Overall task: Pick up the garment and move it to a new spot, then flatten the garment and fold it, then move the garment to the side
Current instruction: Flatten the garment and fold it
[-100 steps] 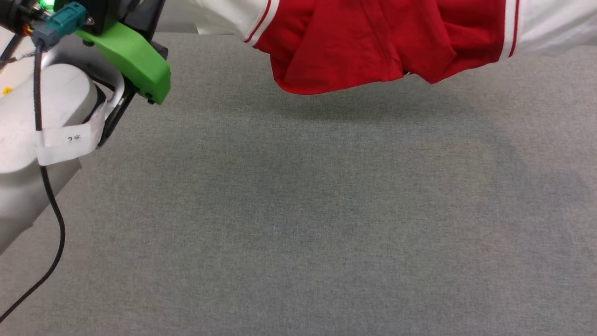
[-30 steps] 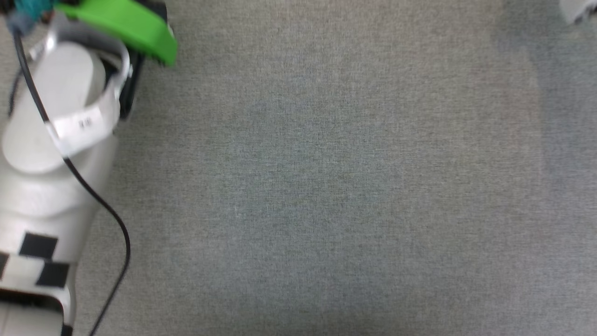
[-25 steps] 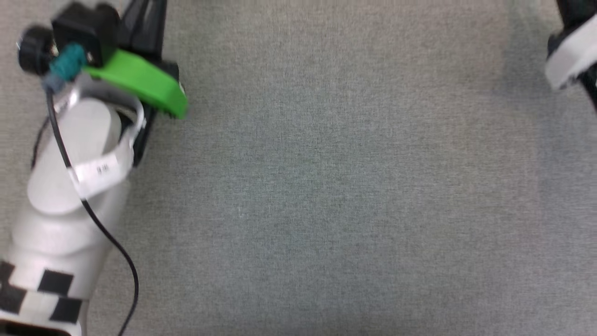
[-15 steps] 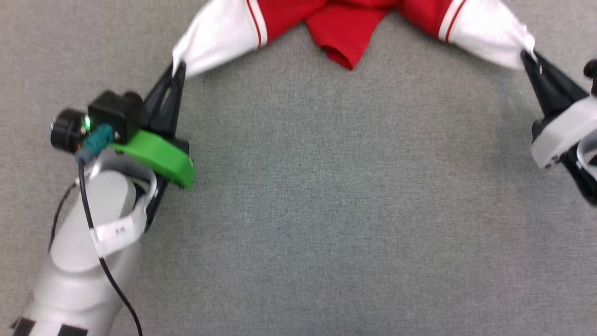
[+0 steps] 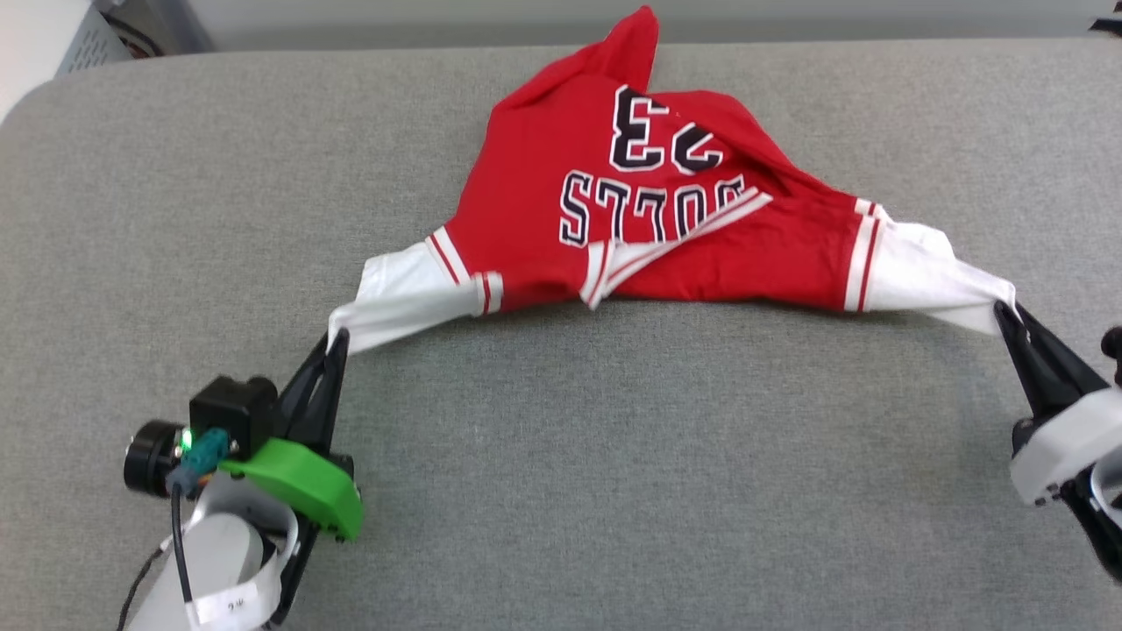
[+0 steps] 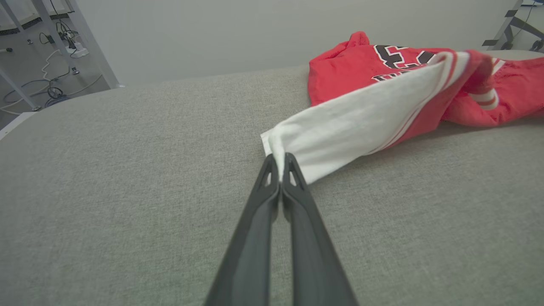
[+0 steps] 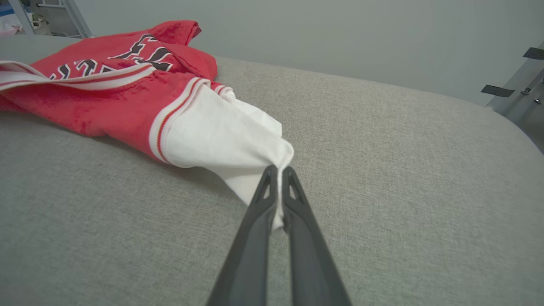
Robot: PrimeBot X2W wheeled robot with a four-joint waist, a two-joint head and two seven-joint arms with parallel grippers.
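Red cloth with white sleeves lies rumpled on the far half of the grey padded table: this is the garment, printed side up, its black "BULLS 23" lettering reading upside down in the head view. Its body is bunched, with a point of red fabric reaching toward the table's far edge and a striped trim band folded across the middle. The left gripper is clenched on the tip of the left sleeve, its two dark fingers pressed together with white cloth pinched between them. The right gripper is likewise clamped on the end of the right sleeve. Both sleeves are drawn out toward the near side, so the shirt forms a shallow arch between the two grippers, which are well apart.
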